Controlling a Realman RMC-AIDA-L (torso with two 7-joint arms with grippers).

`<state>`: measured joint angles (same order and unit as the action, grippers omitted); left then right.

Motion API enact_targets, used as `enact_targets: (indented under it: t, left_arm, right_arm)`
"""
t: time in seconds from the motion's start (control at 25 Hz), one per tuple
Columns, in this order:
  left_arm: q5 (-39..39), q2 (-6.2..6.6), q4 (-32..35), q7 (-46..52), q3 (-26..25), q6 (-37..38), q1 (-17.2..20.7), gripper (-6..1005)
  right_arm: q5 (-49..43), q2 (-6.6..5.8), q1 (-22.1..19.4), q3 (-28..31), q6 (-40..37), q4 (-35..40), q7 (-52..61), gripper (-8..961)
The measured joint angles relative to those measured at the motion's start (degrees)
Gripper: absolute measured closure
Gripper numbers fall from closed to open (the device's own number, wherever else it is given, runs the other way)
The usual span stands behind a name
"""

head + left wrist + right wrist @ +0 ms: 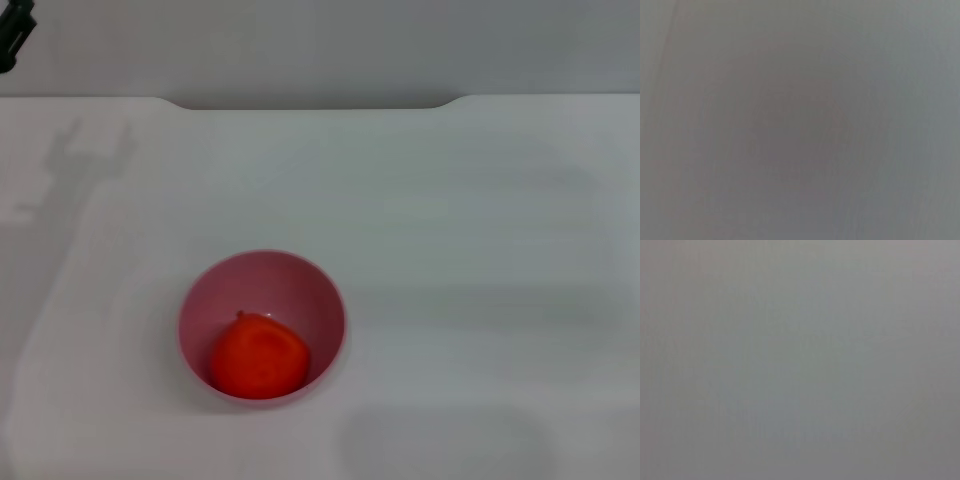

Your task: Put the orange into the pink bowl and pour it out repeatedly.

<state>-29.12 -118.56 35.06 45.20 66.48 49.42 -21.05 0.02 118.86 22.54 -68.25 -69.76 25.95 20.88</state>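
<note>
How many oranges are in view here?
1. The orange lies inside the pink bowl, against its near wall, on the white table. Both wrist views show nothing recognisable, so none is visible elsewhere.

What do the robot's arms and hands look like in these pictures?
Almost nothing of them shows. In the head view only a small black, angular piece of the left arm sticks in at the upper left corner; no cables, markings or fingers can be made out. Its grey shadow falls on the white table. The right arm is out of view, and both wrist views show only plain grey.
</note>
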Motion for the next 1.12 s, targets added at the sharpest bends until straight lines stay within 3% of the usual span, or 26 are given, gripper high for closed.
enact_targets:
  t: [0.32, 1.12]
  left_arm:
    - [0.3, 0.19, -0.02, -0.84, 0.3, 1.19, 1.98, 231]
    - [0.32, 0.36, -0.04, -0.9, 1.81, 3.27, 2.15, 231]
  right_arm:
    - [0.56, -0.02, 0.87, 0.56, -0.84, -2.06, -0.31, 400]
    - [0.6, 0.06, 2.25, -0.17, -0.99, -2.23, 0.15, 401]
